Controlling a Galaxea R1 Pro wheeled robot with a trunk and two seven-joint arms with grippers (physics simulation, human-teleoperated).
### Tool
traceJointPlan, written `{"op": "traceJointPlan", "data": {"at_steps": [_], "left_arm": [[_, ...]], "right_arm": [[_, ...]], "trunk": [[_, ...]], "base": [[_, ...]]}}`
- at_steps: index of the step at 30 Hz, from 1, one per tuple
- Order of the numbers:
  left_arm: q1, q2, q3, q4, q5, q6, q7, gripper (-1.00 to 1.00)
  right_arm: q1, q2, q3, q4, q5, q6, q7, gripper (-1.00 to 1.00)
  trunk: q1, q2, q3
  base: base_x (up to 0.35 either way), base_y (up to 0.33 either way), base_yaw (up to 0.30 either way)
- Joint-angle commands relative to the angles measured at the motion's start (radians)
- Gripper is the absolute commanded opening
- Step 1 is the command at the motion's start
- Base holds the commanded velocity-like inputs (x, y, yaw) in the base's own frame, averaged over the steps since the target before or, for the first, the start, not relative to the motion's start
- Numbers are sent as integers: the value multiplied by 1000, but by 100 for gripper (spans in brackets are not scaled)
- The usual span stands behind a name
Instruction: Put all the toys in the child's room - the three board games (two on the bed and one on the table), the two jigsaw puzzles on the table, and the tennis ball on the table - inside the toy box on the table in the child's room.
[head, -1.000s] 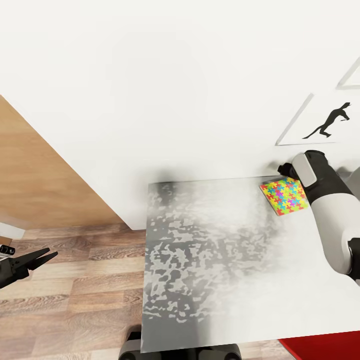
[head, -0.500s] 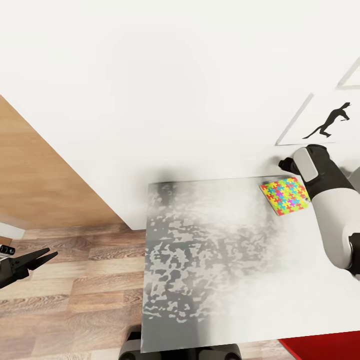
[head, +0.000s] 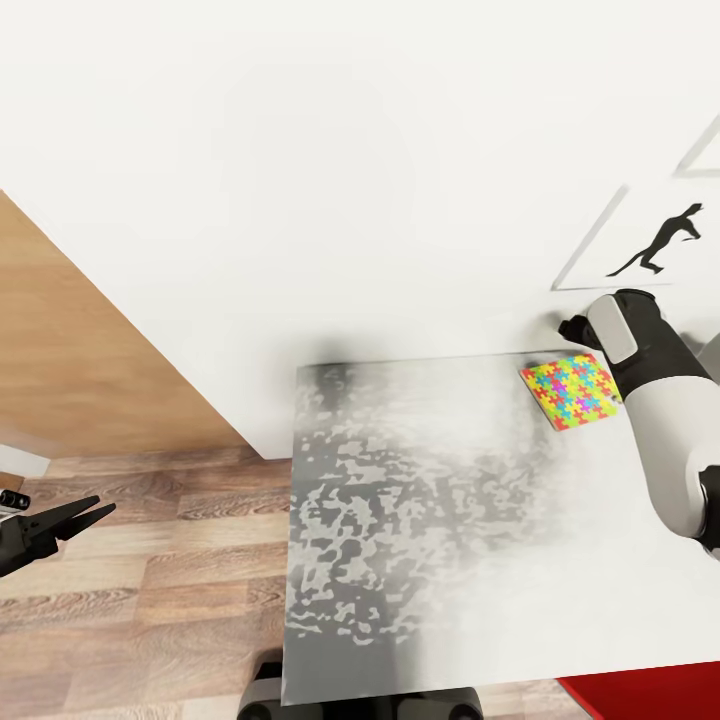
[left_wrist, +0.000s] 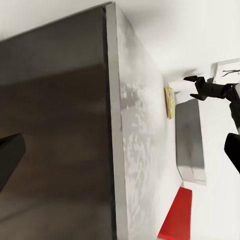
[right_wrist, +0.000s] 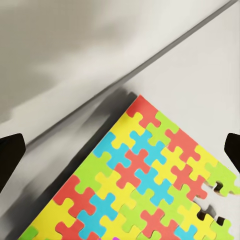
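One jigsaw puzzle (head: 570, 391), a small multicoloured square, lies flat at the far right of the light-grey table (head: 420, 520), close to the wall. My right gripper (head: 574, 328) hovers just above the puzzle's far corner, open and holding nothing. In the right wrist view the puzzle (right_wrist: 145, 185) lies right below, with a dark fingertip (right_wrist: 9, 152) at each side edge. My left gripper (head: 95, 512) hangs open over the floor, left of the table. The left wrist view shows the grey toy box (left_wrist: 190, 140) on the table beside the puzzle (left_wrist: 169, 102).
A brown wooden panel (head: 80, 350) stands at the left above the wood floor (head: 150, 580). A dinosaur picture (head: 655, 245) hangs on the white wall behind the table. A red object (head: 640, 695) sits at the table's near right corner.
My right gripper has lifted a little towards the wall, uncovering more of the puzzle's far corner. The puzzle and the left arm have stayed put.
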Motion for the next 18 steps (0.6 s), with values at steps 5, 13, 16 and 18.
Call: {"op": "traceJointPlan", "data": {"at_steps": [5,13,16,18], "left_arm": [[0,0,0,0,-1,11,-4,100],[0,0,0,0,-1,11,-4,100],[0,0,0,0,-1,11,-4,100],[0,0,0,0,-1,11,-4,100]], "right_arm": [[-1,-2,5,0,-10,1,-8,100],[-1,-2,5,1,-10,0,-7,100],[-1,-2,6,1,-10,0,-7,100],[-1,-2,6,1,-10,0,-7,100]], "trunk": [[0,-1,-4],[0,-1,-11],[0,-1,-14],[0,-1,-16]], "base": [[0,0,0],[0,0,0],[0,0,0],[0,0,0]]}}
